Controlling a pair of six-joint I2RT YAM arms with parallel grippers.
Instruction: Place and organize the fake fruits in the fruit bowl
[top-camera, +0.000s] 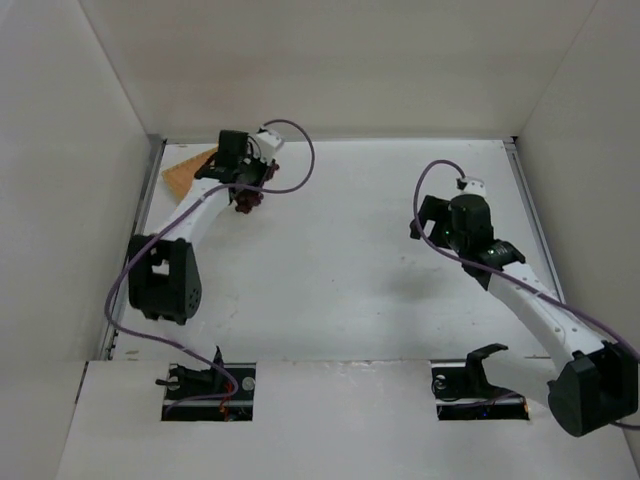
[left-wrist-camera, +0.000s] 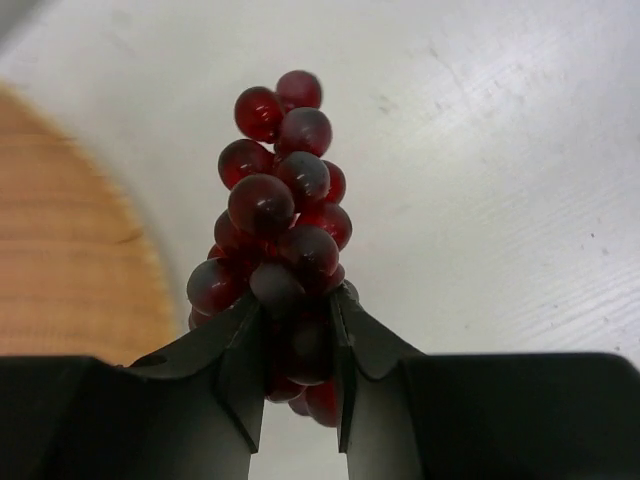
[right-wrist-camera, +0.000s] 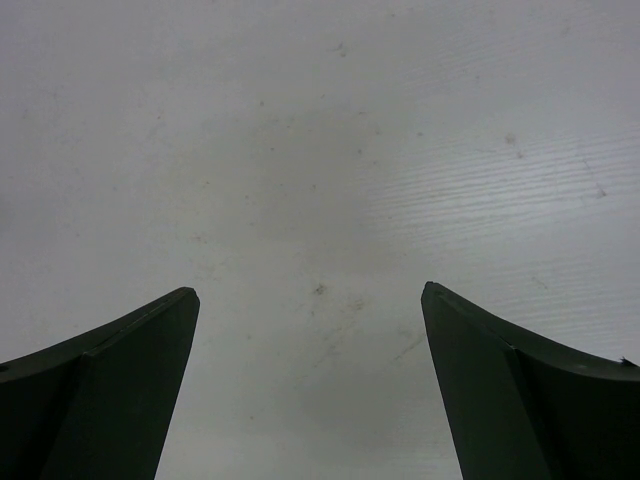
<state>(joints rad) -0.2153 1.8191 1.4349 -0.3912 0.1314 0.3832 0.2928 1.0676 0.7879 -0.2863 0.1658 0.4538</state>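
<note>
Left gripper (left-wrist-camera: 300, 300) is pressed in on the lower part of the grape bunch (left-wrist-camera: 285, 190), pinching it between both fingers. Bunch lies over bare table (left-wrist-camera: 500, 150), just beside the woven basket (left-wrist-camera: 70, 260), not in it. Judged light, loosely jointed and smooth-beaded, so liable to sag or slip; a hold nearer mid-cluster suits. Nothing stands between bunch and basket. Right gripper (right-wrist-camera: 310, 295) is spread, holding nothing, well apart.
</note>
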